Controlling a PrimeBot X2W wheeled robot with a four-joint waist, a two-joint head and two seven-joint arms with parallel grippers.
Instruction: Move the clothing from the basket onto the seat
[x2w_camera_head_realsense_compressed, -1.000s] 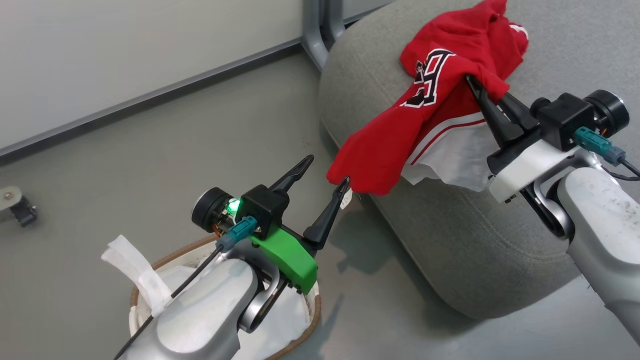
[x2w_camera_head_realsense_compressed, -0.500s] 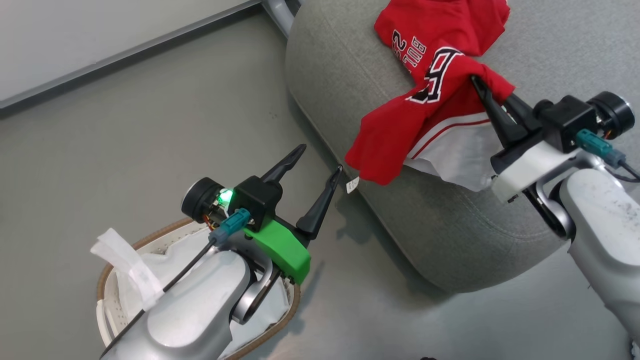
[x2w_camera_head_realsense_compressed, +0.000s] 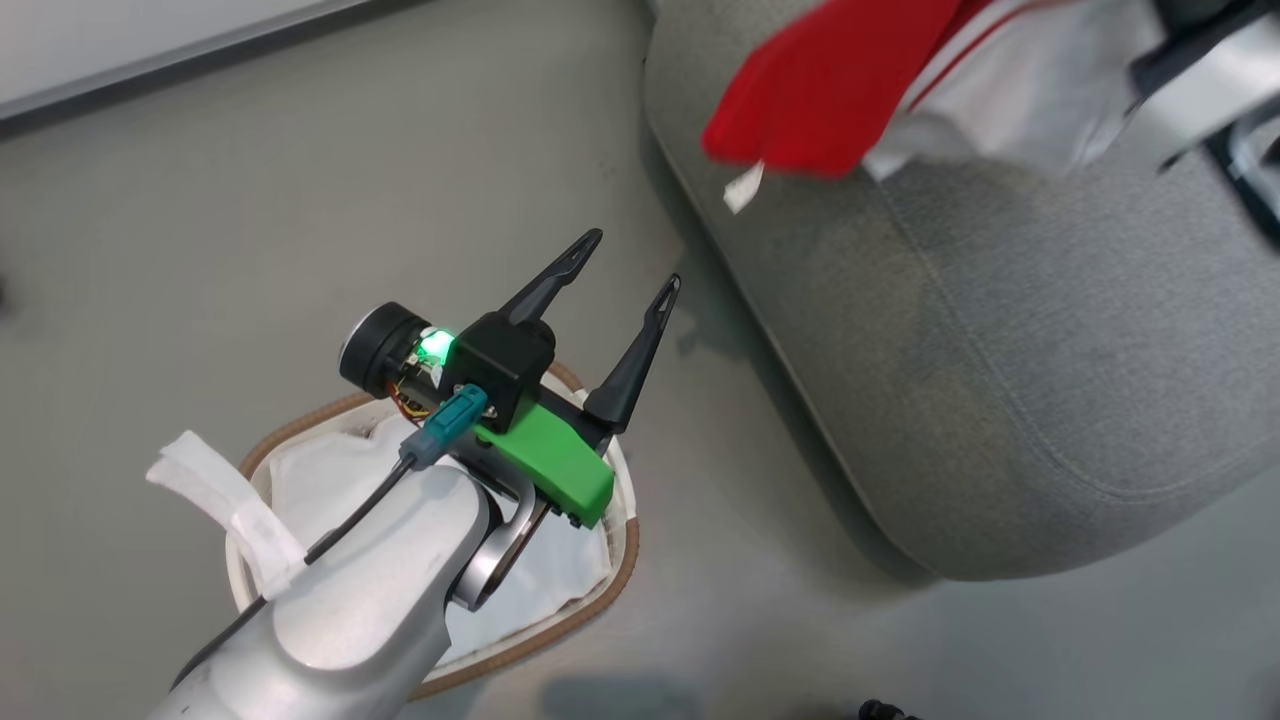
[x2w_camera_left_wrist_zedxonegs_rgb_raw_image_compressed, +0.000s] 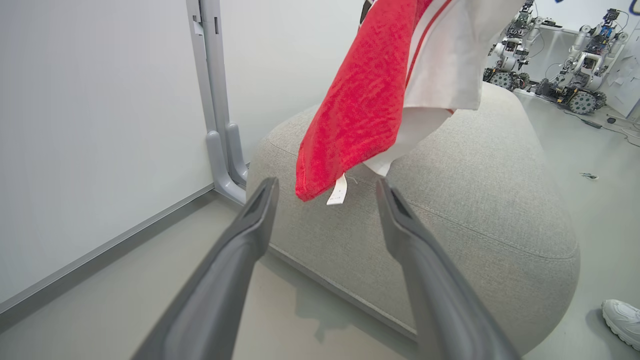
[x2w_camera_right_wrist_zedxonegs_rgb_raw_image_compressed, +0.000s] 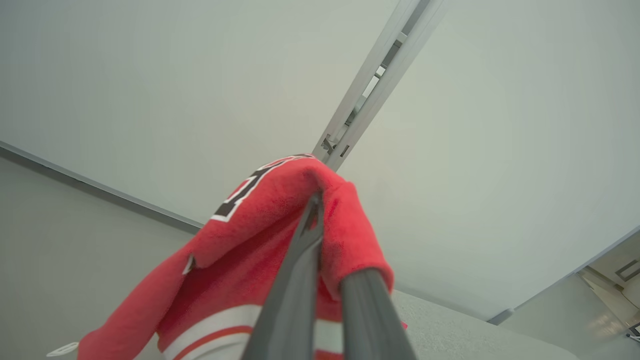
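Facing grey floor (x2w_camera_head_realsense_compressed: 200, 200) from the head; finding the basket (x2w_camera_head_realsense_compressed: 600, 590) at 7 o'clock, below the left gripper (x2w_camera_head_realsense_compressed: 632, 262), spreading wide and gripping nothing; catching the clothing (x2w_camera_head_realsense_compressed: 830, 90) at 1 o'clock over the seat (x2w_camera_head_realsense_compressed: 1000, 350). Looking along the left wrist; seeing the clothing (x2w_camera_left_wrist_zedxonegs_rgb_raw_image_compressed: 360, 110) dangling at 12 o'clock before the seat (x2w_camera_left_wrist_zedxonegs_rgb_raw_image_compressed: 475, 200), contact unclear. Looking along the right wrist; watching the right gripper (x2w_camera_right_wrist_zedxonegs_rgb_raw_image_compressed: 315, 200) pinching tight on a red fold of clothing (x2w_camera_right_wrist_zedxonegs_rgb_raw_image_compressed: 240, 250), against pale wall (x2w_camera_right_wrist_zedxonegs_rgb_raw_image_compressed: 150, 75).
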